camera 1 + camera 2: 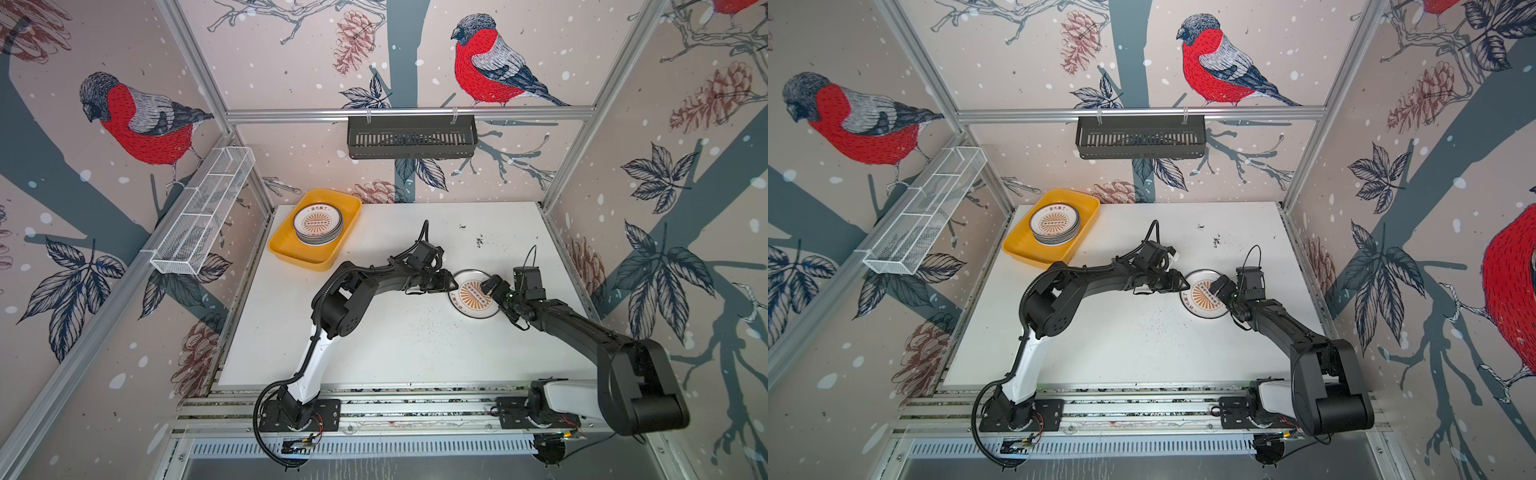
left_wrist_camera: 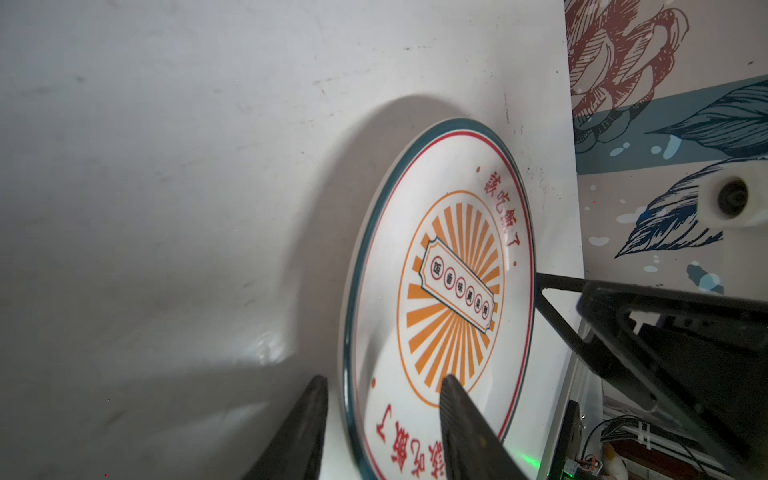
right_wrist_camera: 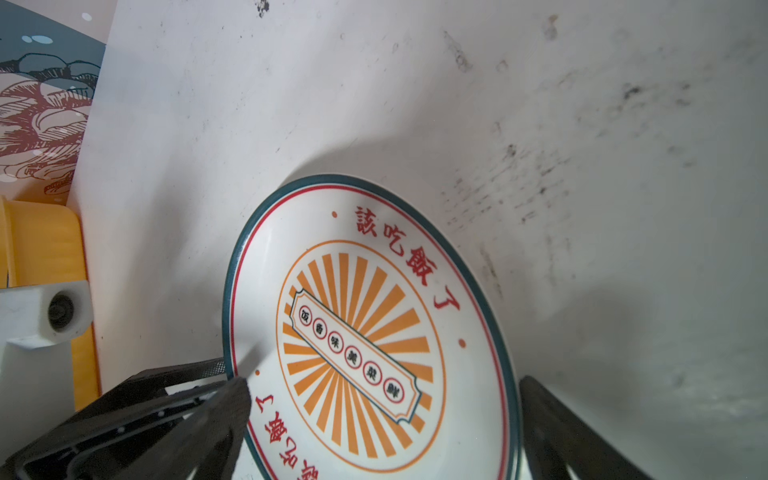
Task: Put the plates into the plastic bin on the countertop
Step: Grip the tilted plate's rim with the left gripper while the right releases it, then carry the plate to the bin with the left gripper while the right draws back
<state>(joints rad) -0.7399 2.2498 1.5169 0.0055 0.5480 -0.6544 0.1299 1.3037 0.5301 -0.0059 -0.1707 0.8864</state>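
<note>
One plate (image 1: 473,294) (image 1: 1202,297) with an orange sunburst and dark-green rim lies on the white countertop (image 1: 415,345), right of centre, and looks tipped, throwing a broad shadow. My left gripper (image 1: 455,286) (image 2: 382,386) straddles its left rim, one finger outside and one over the inside, with a gap still showing. My right gripper (image 1: 496,297) (image 3: 384,409) stands open wide at the plate's (image 3: 361,332) right side, one finger over it. The yellow plastic bin (image 1: 286,249) (image 1: 1021,245) at the back left holds a stack of several plates (image 1: 318,224).
A black slatted basket (image 1: 411,137) hangs on the back rail. On the left wall a white wire-mesh basket (image 1: 203,212) is mounted. Dark specks (image 1: 480,241) mark the countertop behind the plate. Aluminium rails (image 1: 415,405) with both arm bases run along the front edge.
</note>
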